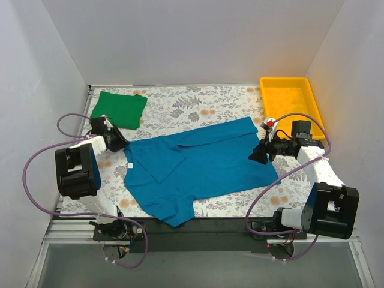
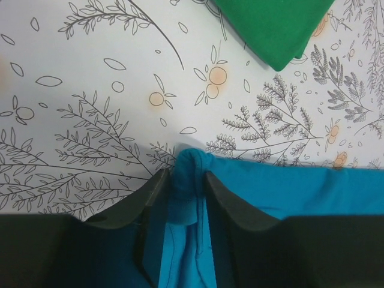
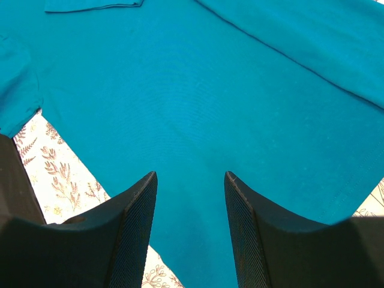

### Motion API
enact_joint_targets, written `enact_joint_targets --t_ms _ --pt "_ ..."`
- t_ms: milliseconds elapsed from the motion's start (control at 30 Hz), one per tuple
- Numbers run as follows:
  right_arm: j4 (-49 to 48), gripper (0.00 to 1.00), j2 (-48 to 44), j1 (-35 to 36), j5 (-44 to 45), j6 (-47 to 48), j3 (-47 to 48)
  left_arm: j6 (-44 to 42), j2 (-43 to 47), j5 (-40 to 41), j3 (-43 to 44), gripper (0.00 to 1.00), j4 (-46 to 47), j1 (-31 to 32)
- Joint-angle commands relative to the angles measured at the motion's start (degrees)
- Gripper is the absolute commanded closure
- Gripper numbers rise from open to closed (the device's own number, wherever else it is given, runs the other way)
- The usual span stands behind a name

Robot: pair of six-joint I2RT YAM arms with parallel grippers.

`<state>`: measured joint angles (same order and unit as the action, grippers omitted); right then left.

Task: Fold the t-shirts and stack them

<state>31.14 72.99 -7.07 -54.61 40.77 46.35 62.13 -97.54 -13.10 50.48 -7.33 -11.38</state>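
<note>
The teal-blue t-shirt lies spread out across the middle of the table, with one sleeve folded over its chest. My left gripper is at the shirt's upper left corner; in the left wrist view the gripper is shut on a bunched fold of the teal cloth. My right gripper is at the shirt's right edge. In the right wrist view it is open, jaws wide apart over flat teal cloth, holding nothing. The green t-shirt lies folded at the back left, also in the left wrist view.
A yellow plastic tray stands at the back right corner, just behind the right arm. The table has a floral patterned cover. White walls close in the left, right and back sides.
</note>
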Motion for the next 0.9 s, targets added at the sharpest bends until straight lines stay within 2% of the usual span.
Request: enact_joint_targets --t_ms 0,200,267,567,867 --pt "-0.8 0.44 -0.1 -0.2 -1.9 -0.1 1.6 -1.6 -0.8 -1.0 1.0 0.72 -2.5 0.0" --pt "-0.8 0.44 -0.4 -0.2 -1.8 -0.2 1.6 -1.5 -0.5 -3.1 1.9 0.95 -2.2 -0.1" --pt "-0.8 0.44 -0.3 -0.2 -1.8 -0.2 1.6 -1.2 0.7 -3.8 1.9 0.99 -1.7 -0.1" --pt "-0.7 0.44 -0.1 -0.2 -1.6 -0.3 1.7 -1.1 4.7 -8.8 2.4 1.00 1.7 0.9" --pt "-0.8 0.44 0.2 -0.2 -1.5 -0.3 1.7 -3.5 3.8 -8.4 6.5 1.00 2.1 2.7"
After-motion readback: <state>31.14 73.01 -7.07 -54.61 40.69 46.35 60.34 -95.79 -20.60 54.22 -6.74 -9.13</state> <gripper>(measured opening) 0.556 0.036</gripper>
